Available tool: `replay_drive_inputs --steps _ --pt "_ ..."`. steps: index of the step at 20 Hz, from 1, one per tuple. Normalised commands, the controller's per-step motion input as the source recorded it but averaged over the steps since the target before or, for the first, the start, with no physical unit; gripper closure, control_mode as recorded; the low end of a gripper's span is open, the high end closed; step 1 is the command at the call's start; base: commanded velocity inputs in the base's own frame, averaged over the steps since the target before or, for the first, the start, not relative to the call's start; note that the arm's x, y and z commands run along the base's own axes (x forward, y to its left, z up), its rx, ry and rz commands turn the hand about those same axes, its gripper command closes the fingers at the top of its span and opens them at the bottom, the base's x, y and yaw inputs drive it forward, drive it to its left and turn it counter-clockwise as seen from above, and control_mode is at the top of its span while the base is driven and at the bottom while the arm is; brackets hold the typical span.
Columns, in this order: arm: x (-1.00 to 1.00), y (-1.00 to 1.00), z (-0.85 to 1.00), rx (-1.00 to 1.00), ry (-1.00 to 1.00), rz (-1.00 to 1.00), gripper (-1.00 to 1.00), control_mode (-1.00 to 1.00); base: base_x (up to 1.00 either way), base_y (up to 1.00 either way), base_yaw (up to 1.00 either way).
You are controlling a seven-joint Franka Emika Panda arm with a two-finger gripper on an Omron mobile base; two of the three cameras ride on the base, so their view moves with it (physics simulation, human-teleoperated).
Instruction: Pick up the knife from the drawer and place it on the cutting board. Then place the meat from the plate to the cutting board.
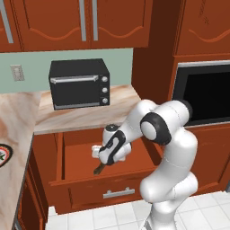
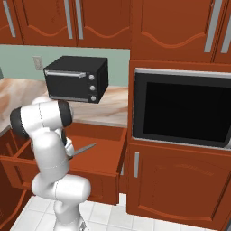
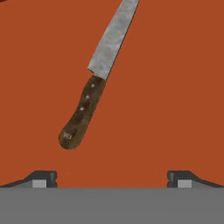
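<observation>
Inside the pulled-out reddish-brown wooden drawer with the short silver bar handle on its front, under the front edge of the marbled beige table: a slim kitchen knife with dark brown riveted handle and silver-grey blade, lying flat on the drawer floor. Seen from the hand camera as slanting, handle end nearest the two dark fingertips, blade running away toward the far side. Above it, the white arm's two-finger gripper, lowered into the drawer opening, jaws wide apart and clamped on nothing, clear of the knife. In the right base view, blade tip poking out past the arm over the drawer floor. On the table behind the drawer, near its back edge, a black toaster oven with three knobs. At the left edge of the left base view, on the side run of table, a sliver of the round plate with dark rim and red ring inside.
</observation>
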Motion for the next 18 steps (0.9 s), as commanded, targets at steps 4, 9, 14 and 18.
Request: replay_drive_inputs --steps 4,9,14,18 --pt "0.06 0.05 -0.17 0.0 0.0 0.0 -1.0 -1.0 0.0 0.0 0.0" --pt "0.09 0.04 -0.17 0.0 0.0 -0.02 -1.0 -1.0 0.0 0.0 0.0" --pt "0.2 0.09 -0.2 0.0 0.0 -0.08 -1.0 -1.0 0.0 0.0 0.0" --pt "0.21 0.05 -0.12 0.0 0.0 -0.07 -1.0 -1.0 0.0 0.0 0.0"
